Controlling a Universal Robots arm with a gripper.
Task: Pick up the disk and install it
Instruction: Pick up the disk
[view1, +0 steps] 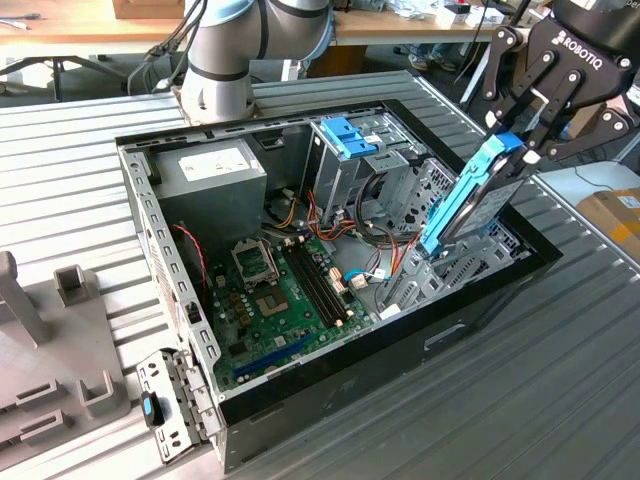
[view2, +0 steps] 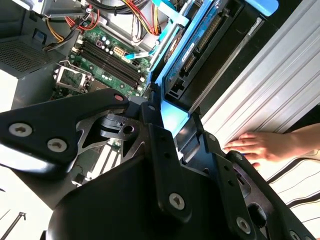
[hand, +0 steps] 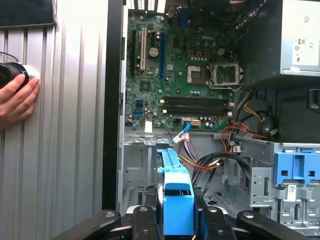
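Note:
The disk (view1: 470, 205), a dark drive in bright blue rails, hangs tilted over the open computer case (view1: 480, 300), at the side toward the exterior view's right. Its lower end dips to the metal drive bay (view1: 450, 265) there. My gripper (view1: 515, 150) is shut on the disk's upper end at the blue tab. In the first wrist view the disk (hand: 175, 195) runs out from between my gripper (hand: 175, 220) fingers toward the bay floor. In the second wrist view the disk (view2: 200, 45) stands beyond my gripper (view2: 165, 107), beside the case wall.
Inside the case lie a green motherboard (view1: 280, 290), a grey power supply (view1: 215, 175), loose cables and a grey cage with a blue latch (view1: 350, 135). A person's hand (view2: 265, 145) rests on the ribbed table beside the case. A grey fixture (view1: 60, 340) stands at the exterior view's left.

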